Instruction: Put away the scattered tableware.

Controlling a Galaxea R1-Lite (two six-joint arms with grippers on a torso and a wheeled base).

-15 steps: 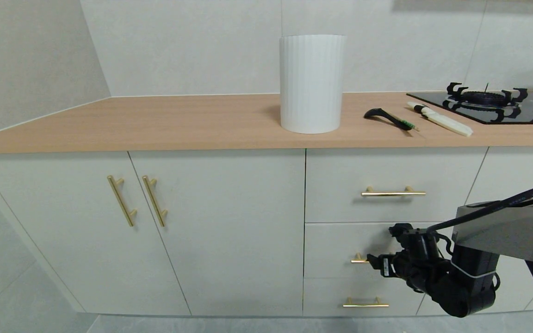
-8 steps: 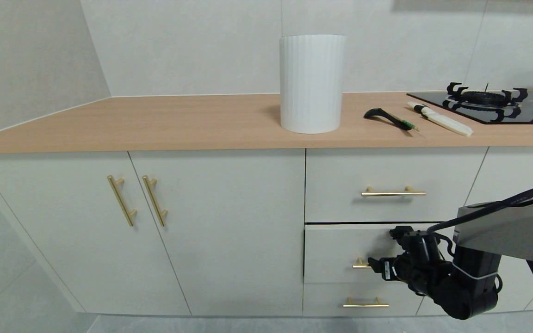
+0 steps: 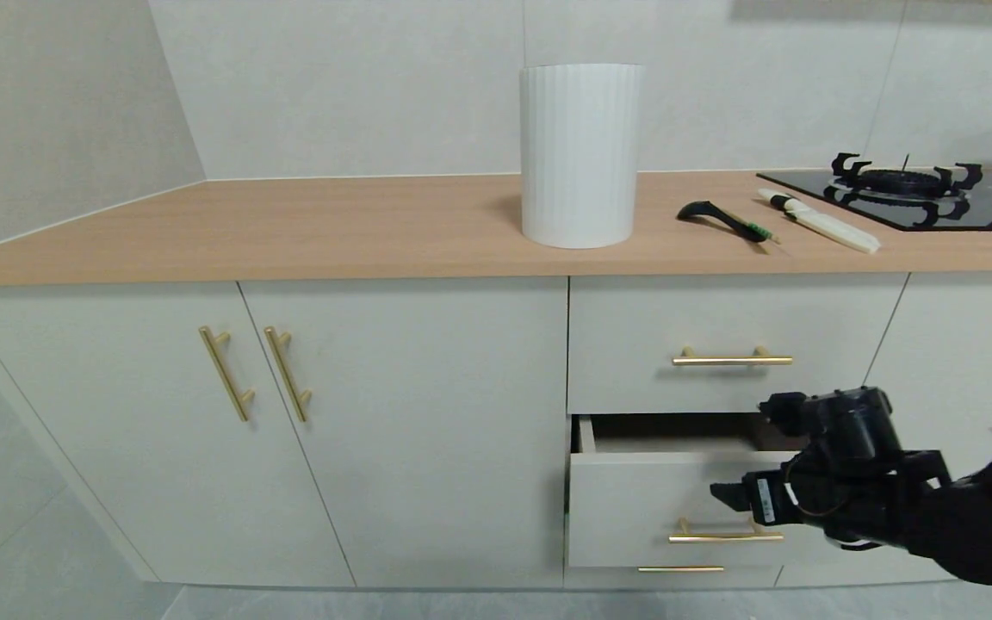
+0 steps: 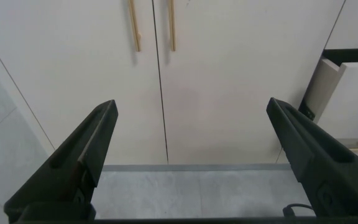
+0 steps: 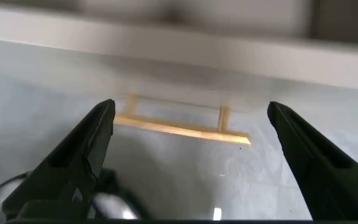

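1. R gripper (image 3: pixel 724 498) sits at ~4 o'clock of the head view. Its fingers are spread wide and grip nothing. It is right in front of the mid drawer (image 3: pixel 634 504), just above its gold handle (image 3: pixel 724 536); can't tell if it touches.
2. Mid drawer stands pulled part-way out, w/ a dark gap on top (contents can't be made out). Top drawer (image 3: pixel 720 319) is flush w/ the cabinet front.
3. Tableware lies on the counter (image 3: pixel 332 228). Black spoon (image 3: pixel 724 220), green at the handle end, is at 3 o'clock of the white ribbed canister (image 3: pixel 579 155), apart from it.
4. White utensil (image 3: pixel 819 226) is just beside the spoon, further toward 3 o'clock, by the hob (image 3: pixel 901 202) edge.
5. L gripper (image 4: pixel 190 107) has its fingers spread wide and empty, facing the cupboard doors (image 4: pixel 229 81).
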